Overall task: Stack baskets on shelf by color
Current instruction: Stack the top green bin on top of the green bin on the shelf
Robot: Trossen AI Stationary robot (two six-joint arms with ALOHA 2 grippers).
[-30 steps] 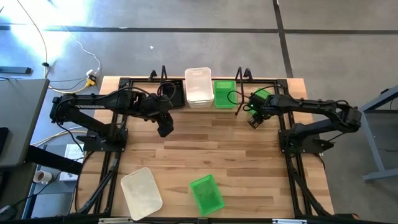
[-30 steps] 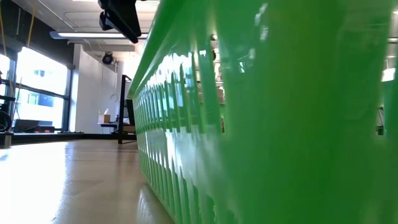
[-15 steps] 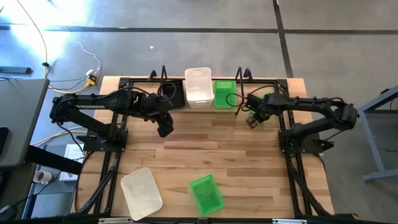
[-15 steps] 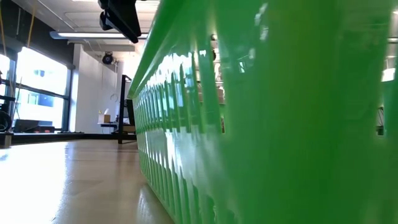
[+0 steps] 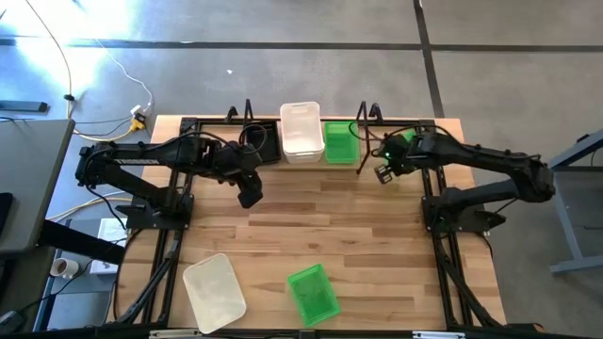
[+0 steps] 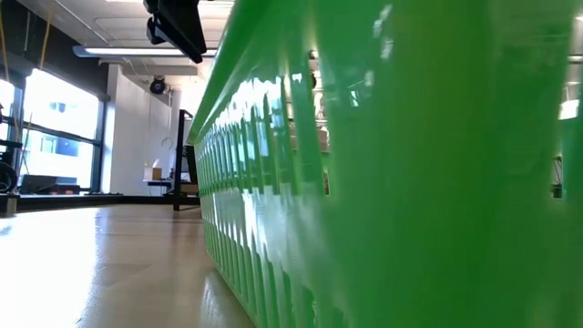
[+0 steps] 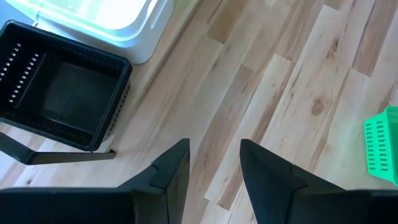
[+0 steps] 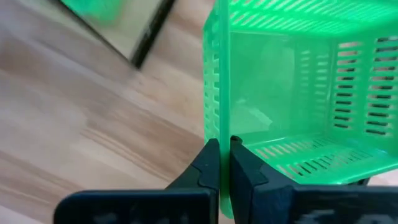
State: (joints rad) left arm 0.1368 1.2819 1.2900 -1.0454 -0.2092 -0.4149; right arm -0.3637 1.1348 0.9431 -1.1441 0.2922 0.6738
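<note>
Left on table: a white basket point(image 5: 215, 292) and a green basket point(image 5: 313, 293) are seen near the front edge.
Left claw point(image 7: 214, 163): spread, nothing held, above the table middle.
Right claw point(image 8: 224, 158): pinched on a slotted green basket wall point(image 8: 214, 93), near the shelf point(image 5: 369, 115).
Shelved: white stack point(image 5: 301, 131), green basket point(image 5: 340, 143), black basket point(image 7: 62, 93).

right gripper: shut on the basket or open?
Shut. In the right wrist view the right gripper pinches the side wall of a green basket between its fingers.
</note>
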